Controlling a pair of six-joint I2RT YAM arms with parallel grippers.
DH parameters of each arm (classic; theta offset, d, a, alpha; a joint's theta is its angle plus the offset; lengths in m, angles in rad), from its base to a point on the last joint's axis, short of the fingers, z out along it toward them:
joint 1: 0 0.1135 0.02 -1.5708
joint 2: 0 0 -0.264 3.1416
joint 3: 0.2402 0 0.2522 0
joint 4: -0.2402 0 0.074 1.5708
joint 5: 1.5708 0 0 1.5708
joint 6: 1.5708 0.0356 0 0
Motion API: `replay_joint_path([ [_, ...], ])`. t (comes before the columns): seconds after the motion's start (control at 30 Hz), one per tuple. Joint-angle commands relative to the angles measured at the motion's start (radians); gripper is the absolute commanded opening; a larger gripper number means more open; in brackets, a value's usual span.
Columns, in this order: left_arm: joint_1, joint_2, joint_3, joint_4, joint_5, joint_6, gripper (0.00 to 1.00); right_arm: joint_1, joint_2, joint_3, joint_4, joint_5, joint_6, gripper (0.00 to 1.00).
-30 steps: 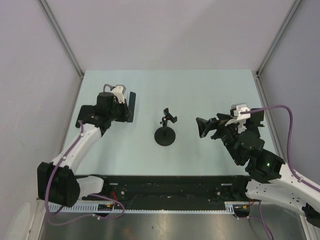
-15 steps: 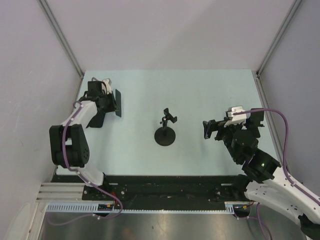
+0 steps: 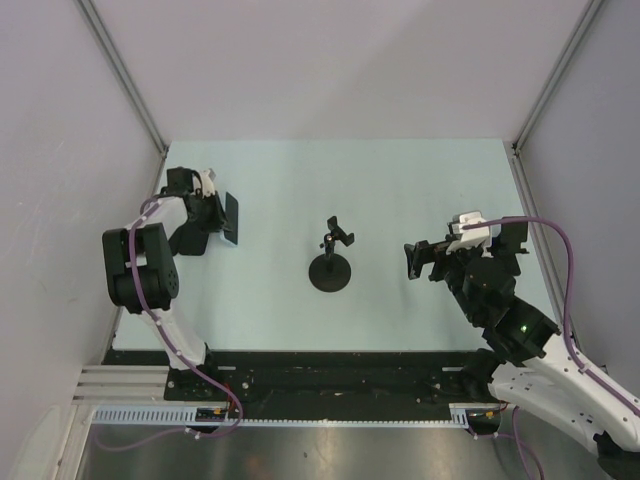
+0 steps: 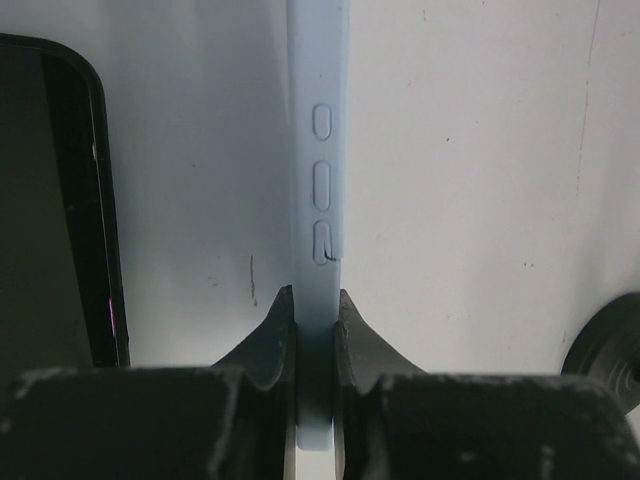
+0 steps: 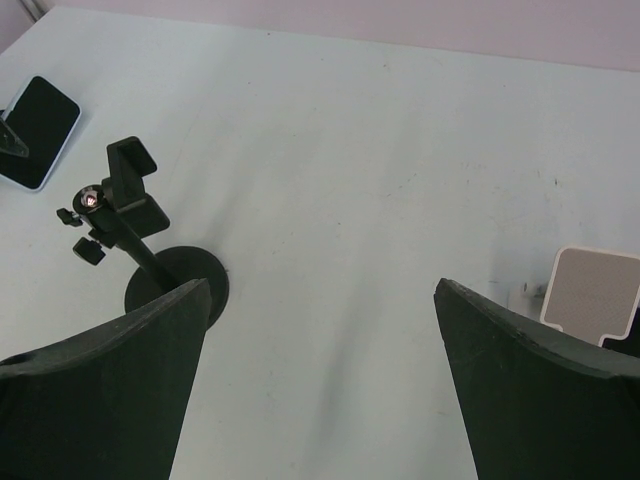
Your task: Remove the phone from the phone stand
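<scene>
Since half a second before, the left arm had come down closer to the table, carrying the phone (image 3: 229, 219) with it; the right arm had barely shifted. The left gripper (image 4: 315, 315) was clamped on the phone's long edge. In the left wrist view the light-blue case with its three side buttons stood between the fingers (image 4: 268, 335). The phone was already off the phone stand (image 3: 331, 262) and well apart from it, dark screen tilted. Whether its lower edge touched the table could not be told from above. The stand stood upright near the table centre. The right gripper (image 5: 320, 295) hung to the right of the stand, apart from it, jaws spread wide.
</scene>
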Motion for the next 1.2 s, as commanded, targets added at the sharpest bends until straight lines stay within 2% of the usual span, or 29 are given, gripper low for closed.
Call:
replay_joint_path([
  [0.0,0.005,0.010,0.029,-0.027,0.095,0.060,0.00,-0.013,0.003,-0.002,0.021,-0.027,-0.012,1.00],
  [0.07,0.006,0.008,0.024,-0.035,0.068,0.062,0.02,-0.017,0.006,-0.002,0.021,-0.030,-0.012,1.00],
  [0.1,0.006,0.008,0.020,-0.038,0.054,0.063,0.13,-0.016,0.004,-0.002,0.021,-0.030,-0.012,1.00],
  [0.17,0.009,0.006,0.017,-0.043,-0.005,0.063,0.26,-0.016,-0.002,-0.002,0.018,-0.033,-0.012,1.00],
  [0.2,0.009,0.003,0.011,-0.044,-0.032,0.063,0.36,-0.019,-0.005,-0.002,0.015,-0.033,-0.009,1.00],
  [0.3,0.009,-0.004,0.017,-0.050,-0.085,0.065,0.45,-0.017,-0.011,-0.002,0.009,-0.034,-0.007,1.00],
  [0.5,0.000,-0.018,0.021,-0.052,-0.136,0.065,0.60,-0.017,-0.005,-0.002,0.008,-0.036,-0.006,1.00],
  [0.7,-0.041,-0.026,0.023,-0.052,-0.196,0.070,0.70,-0.017,-0.002,-0.002,0.006,-0.034,-0.004,1.00],
  [0.87,-0.084,-0.032,0.023,-0.052,-0.294,0.074,0.79,-0.017,-0.002,-0.002,0.006,-0.033,-0.004,1.00],
  [1.1,-0.135,-0.020,0.020,-0.050,-0.409,0.071,0.99,-0.017,0.001,-0.002,0.008,-0.036,-0.003,1.00],
  [1.17,-0.170,-0.014,0.020,-0.049,-0.440,0.062,1.00,-0.017,-0.001,-0.002,0.006,-0.034,-0.006,1.00],
])
